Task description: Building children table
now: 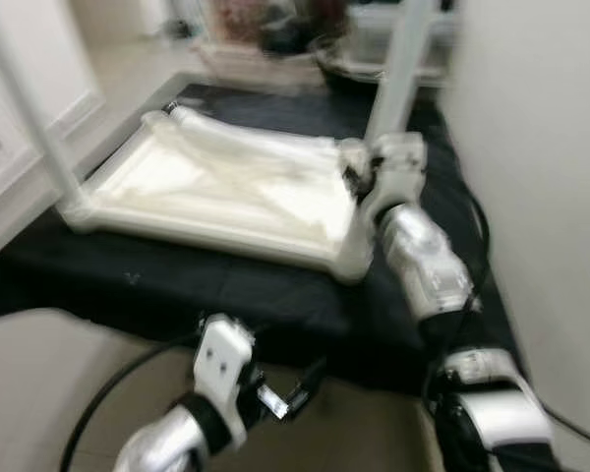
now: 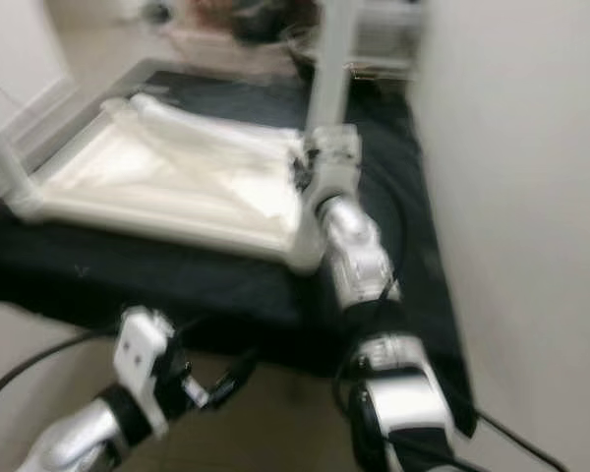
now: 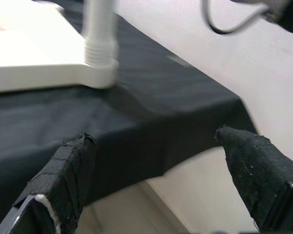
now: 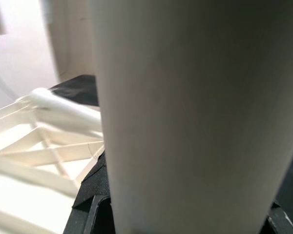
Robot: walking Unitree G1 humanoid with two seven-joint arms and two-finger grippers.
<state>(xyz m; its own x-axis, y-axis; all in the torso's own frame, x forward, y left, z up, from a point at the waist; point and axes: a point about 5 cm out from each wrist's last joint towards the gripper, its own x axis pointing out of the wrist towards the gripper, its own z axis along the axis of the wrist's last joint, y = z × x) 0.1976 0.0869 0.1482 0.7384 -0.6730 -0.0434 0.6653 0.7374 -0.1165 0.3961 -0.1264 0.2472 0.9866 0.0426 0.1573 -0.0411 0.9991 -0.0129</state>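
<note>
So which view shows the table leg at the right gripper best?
The left eye view: the upright leg rises from the tabletop's near right corner, with the right gripper partway up it. The right eye view shows the same, just as blurred. The right wrist view has it too close to place. The left wrist view shows only the same leg's lower part.

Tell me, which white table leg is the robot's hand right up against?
The upright leg at the tabletop's near right corner, with the right gripper partway up it. The other upright leg stands at the left corner; another leg lies flat on the tabletop.
</note>
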